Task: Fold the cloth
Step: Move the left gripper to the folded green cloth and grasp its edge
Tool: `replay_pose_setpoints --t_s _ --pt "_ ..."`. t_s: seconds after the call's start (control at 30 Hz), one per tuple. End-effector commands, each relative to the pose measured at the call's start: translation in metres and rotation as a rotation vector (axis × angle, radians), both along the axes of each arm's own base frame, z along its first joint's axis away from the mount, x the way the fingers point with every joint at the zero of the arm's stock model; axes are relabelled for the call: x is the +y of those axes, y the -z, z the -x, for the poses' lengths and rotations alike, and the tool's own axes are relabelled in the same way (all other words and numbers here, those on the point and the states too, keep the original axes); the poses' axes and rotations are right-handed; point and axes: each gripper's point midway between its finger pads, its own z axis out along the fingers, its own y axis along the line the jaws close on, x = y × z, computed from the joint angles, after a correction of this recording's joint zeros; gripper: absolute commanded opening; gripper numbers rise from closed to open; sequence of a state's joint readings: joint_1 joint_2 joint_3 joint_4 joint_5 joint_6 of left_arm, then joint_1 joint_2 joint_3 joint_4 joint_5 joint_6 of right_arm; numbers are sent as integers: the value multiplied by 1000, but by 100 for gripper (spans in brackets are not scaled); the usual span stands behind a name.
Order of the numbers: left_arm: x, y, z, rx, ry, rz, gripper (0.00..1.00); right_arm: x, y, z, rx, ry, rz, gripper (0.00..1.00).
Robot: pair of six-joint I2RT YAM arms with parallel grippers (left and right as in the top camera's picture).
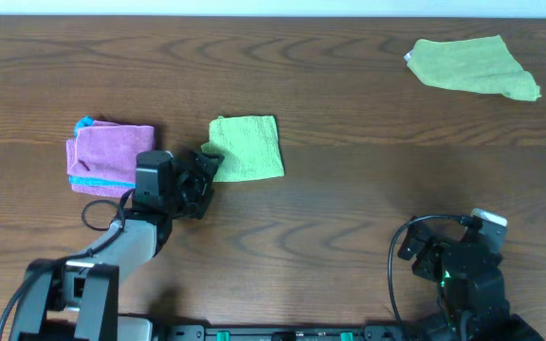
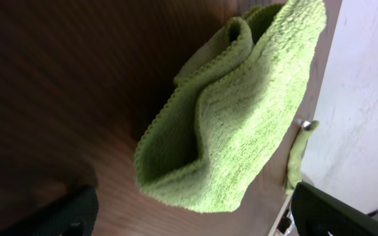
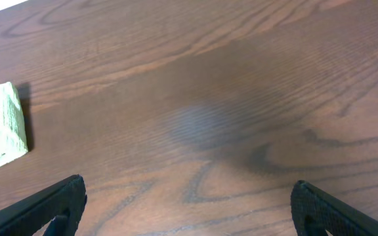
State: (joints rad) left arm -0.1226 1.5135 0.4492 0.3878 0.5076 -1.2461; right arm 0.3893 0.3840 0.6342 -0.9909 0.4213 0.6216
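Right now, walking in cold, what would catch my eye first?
A bright green cloth, folded square, lies mid-table with the open left gripper close by its edge. A folded pink cloth sits to its left, and a duller green cloth lies rumpled at the far right.

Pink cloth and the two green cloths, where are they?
Pink cloth (image 1: 107, 152): overhead view, its middle.
Folded green cloth (image 1: 247, 148): overhead view, its middle.
Far green cloth (image 1: 467, 66): overhead view, its middle.

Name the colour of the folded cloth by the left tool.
The cloth is bright lime green, clearest in the left wrist view.
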Motion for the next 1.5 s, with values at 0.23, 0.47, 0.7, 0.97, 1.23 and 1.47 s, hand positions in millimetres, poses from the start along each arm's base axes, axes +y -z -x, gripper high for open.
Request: replay_pose_setpoints --t_s 0.23,0.47,0.7,0.97,1.23,1.47 --pt "-6 23 -2 46 -36 -9 95 -4 0 0 -6 29 -4 99" --pt "-6 33 -8 40 -60 -19 100 -4 0 0 -6 29 -3 99" --pt "-6 46 -12 53 -95 -43 87 -4 0 0 -6 29 -3 99" --pt "-9 62 -9 83 -92 -78 67 -4 0 0 -6 29 -3 99" --pt "-26 85 -12 110 -43 -80 26 -4 0 0 -6 29 -3 99" --pt "-27 81 -19 50 9 -84 6 -4 0 0 -6 29 -3 99"
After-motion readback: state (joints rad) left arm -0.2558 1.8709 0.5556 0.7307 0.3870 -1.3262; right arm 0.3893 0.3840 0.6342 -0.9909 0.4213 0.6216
